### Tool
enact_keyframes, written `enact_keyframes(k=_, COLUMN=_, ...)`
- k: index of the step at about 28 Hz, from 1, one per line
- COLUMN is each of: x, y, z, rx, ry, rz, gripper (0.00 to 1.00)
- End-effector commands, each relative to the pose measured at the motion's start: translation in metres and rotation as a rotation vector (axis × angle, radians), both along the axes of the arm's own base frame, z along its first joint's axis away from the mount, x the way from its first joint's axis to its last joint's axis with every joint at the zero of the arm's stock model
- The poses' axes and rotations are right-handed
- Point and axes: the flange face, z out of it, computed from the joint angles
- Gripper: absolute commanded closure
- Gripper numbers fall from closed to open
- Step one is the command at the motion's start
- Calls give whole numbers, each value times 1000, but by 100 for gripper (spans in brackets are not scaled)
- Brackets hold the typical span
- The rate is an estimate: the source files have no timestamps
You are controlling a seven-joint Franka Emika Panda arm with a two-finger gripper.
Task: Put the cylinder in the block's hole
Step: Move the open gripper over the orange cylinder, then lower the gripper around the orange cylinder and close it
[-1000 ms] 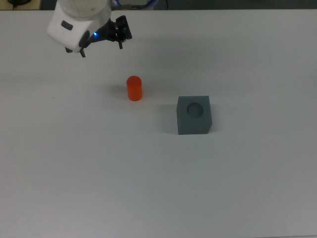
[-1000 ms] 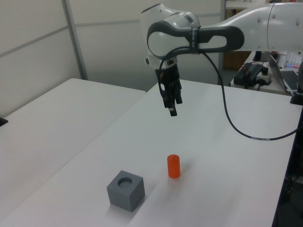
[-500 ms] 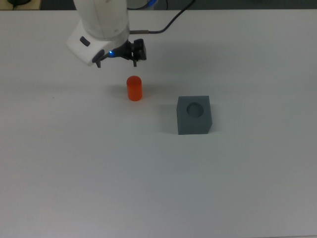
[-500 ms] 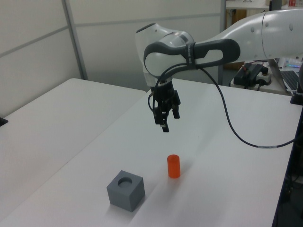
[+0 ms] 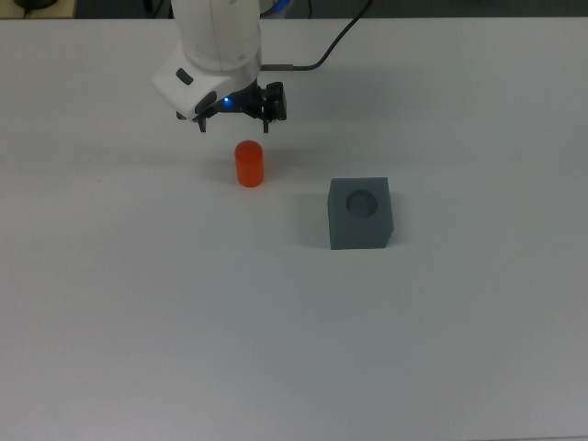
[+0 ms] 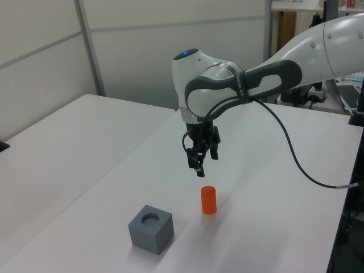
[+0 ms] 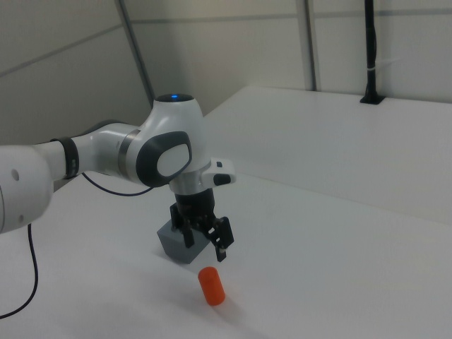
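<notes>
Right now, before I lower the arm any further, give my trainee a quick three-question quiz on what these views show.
1. True or false: the cylinder already sits in the hole of the block.
2. In the top view, the block lies to which side of the cylinder? A) the top view's left B) the top view's right
3. Fill in: the gripper hangs above the table, holding ____.

Key:
1. False. The cylinder stands upright on the table, apart from the block.
2. B.
3. Nothing; its fingers are open and nothing is between them.
</notes>
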Motion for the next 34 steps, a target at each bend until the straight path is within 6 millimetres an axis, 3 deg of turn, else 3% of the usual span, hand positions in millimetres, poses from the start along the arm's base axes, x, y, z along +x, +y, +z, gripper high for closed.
enact_keyframes(k=1, x=-14, y=3, z=-13, rx=-19, ry=3, rz=-5, gripper=0)
enact_keyframes(k=11, x=-5, y=17, z=-62, rx=-61, ry=58, rz=42, gripper=0)
enact_keyframes(k=19, x=3, y=29, z=-80, rx=-88, ry=47, rz=49, gripper=0)
enact_keyframes(k=22, x=5, y=30, z=-87, rx=-93, ry=52, rz=56, gripper=21)
enact_keyframes(k=23, x=5, y=30, z=-87, rx=-93, ry=52, rz=56, gripper=30)
enact_keyframes(k=24, x=5, y=30, z=-86, rx=-93, ry=51, rz=56, gripper=50)
enact_keyframes(k=30, x=6, y=30, z=-83, rx=-91, ry=46, rz=55, gripper=99)
enact_keyframes(k=34, x=9, y=29, z=-78, rx=-91, ry=37, rz=53, gripper=100)
